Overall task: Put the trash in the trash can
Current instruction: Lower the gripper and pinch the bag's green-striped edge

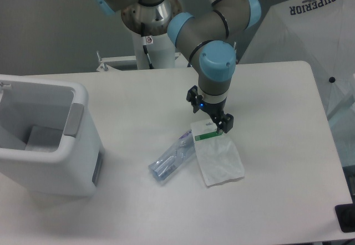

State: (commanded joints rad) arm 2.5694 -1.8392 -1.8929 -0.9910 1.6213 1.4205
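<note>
Camera view from above the front of the table shows the flat clear plastic bag [220, 161] lying near the middle of the table, its green-and-white header card [207, 132] at the end nearer the far edge. Just beside it, toward the left edge, lies the crushed bottle [172, 162], angled, one end touching or nearly touching the bag's corner; its cap is too blurred to pick out. Directly over the header card hangs the claw [211, 122], pointing straight down with its body turned at a slant to the table's edges. Its fingertips are still well above the card, but whether the jaws are spread or closed on the card I cannot tell from this angle, since the wrist hides the gap. The trash can [81, 97] stands at the left edge, well apart from both items, its mouth open upward and neither item inside it. My judgement is that the step in hand is the pick-up of the bag, so the task is at its start. The next move probably calls for a firm pinch on the stiff card rather than the slippery film, then a clean lift high enough to clear the thick rim before carrying it left.
</note>
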